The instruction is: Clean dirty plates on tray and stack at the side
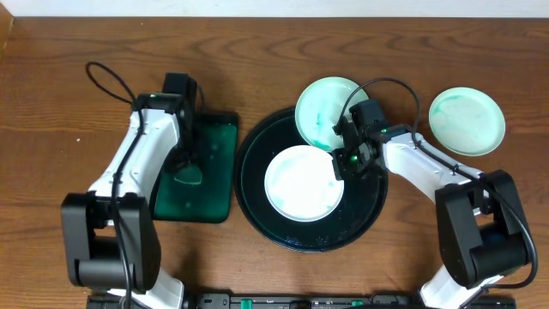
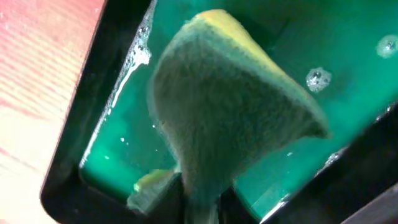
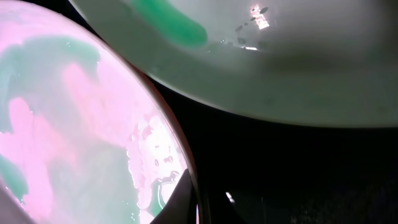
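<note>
Sponge (image 2: 230, 106) first: pinched in the left claw (image 1: 190, 172), dipped in the green basin (image 1: 219, 137) of soapy water. From that claw the white plate (image 1: 300, 184) lies at 3 o'clock, flat in the black tray (image 1: 250, 172) — the right claw (image 1: 350, 159) looks clamped on its 3 o'clock rim. A smeared plate (image 1: 322, 107) leans at the tray's 12 o'clock — another (image 1: 467, 121) sits on the worktop (image 1: 69, 51) at 2 o'clock.

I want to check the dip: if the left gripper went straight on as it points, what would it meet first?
The left gripper points down into the basin; its sponge would reach the soapy green water first, if not touching already. Depth is unclear.
</note>
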{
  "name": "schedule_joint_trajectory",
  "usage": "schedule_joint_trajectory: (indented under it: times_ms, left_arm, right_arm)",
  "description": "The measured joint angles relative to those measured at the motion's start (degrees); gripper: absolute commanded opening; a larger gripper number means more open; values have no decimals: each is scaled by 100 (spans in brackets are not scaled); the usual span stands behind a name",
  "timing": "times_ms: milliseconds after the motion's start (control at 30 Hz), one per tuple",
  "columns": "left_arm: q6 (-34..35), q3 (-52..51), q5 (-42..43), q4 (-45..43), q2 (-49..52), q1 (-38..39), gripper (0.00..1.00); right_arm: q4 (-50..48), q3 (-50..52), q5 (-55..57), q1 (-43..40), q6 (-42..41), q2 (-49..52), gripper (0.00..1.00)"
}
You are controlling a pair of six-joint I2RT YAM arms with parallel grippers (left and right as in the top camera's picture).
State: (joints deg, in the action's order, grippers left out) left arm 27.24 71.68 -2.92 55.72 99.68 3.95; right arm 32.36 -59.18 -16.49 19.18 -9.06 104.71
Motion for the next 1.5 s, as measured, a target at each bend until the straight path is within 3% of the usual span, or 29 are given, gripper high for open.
schedule_joint_trajectory:
  times_ms: [167,467,567,900,1000,1100,1500]
  left_arm:
    - [-85,2,87,31,-323,-7,58]
    - [-153,4,671,35,-2188,-557,68]
    - [-160,4,955,42,-2754,-833,70]
    - [-160,7,1353,90,-4376,-1038,78]
    - [-157,7,1360,107,-4513,-1038,79]
    - [-160,7,1375,109,-4535,-1038,79]
    - [-160,7,1375,109,-4470,-1038,80]
  right_arm:
    - [326,46,468,225,304,-535,1]
    - [-50,-55,1443,756,575,-1919,1]
    - [-533,-133,1554,927,636,-1875,1]
    - [-3663,-774,1696,1930,737,-822,1]
    - [-4546,-826,2002,2288,1043,-348,1]
    - [-5202,-822,2656,2848,1930,-59,1]
    - [-5364,-828,3838,3617,3508,-310,1]
